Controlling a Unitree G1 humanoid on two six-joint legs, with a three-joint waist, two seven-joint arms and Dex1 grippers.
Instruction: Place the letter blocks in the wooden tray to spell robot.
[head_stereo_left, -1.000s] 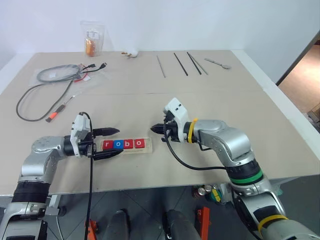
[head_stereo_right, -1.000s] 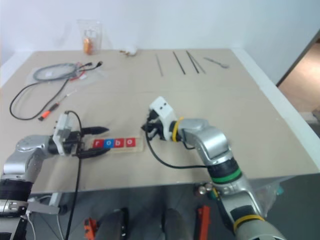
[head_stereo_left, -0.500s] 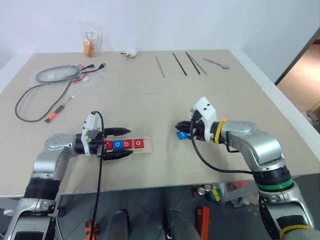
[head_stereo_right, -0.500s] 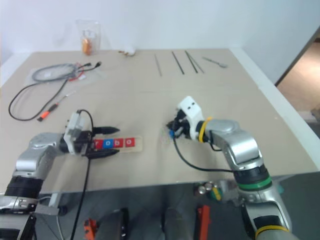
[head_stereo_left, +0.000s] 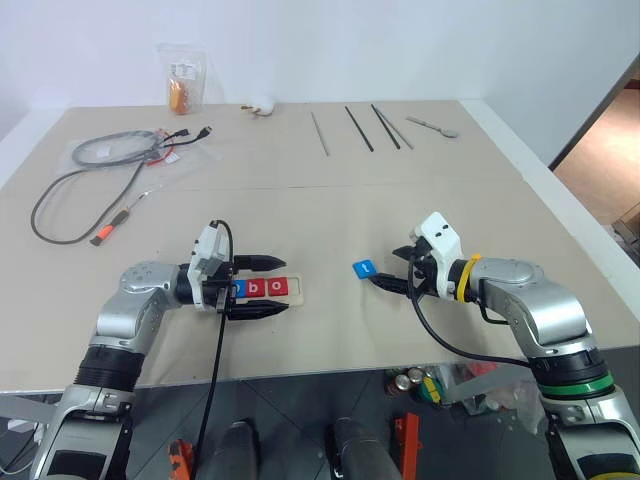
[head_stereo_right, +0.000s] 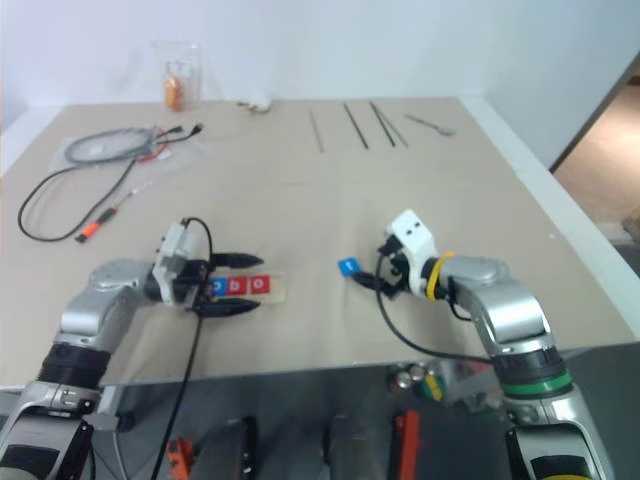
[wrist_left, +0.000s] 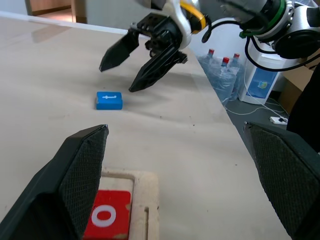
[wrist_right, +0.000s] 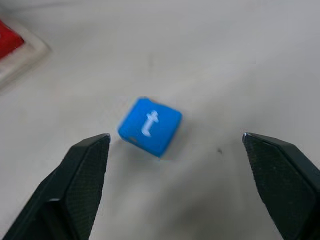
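While I hold right gripper (head_stereo_left: 392, 269) spread wide, grasping nothing, blue t block (head_stereo_left: 364, 269) lies flat on table (head_stereo_left: 450, 190), between tips and wooden tray (head_stereo_left: 297, 291). Left gripper (head_stereo_left: 270, 285) spread around tray. Block looks light, rigid, slick; I'd pinch opposite side edges.

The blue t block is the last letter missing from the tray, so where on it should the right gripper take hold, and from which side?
Grip the blue t block by two opposite side edges, coming down from above. It lies flat on the table, letter up, apart from the wooden tray, so only its thin sides offer purchase. The open right gripper sits just beside it; since the block lies skewed to the fingers, turning the wrist square first would probably help.
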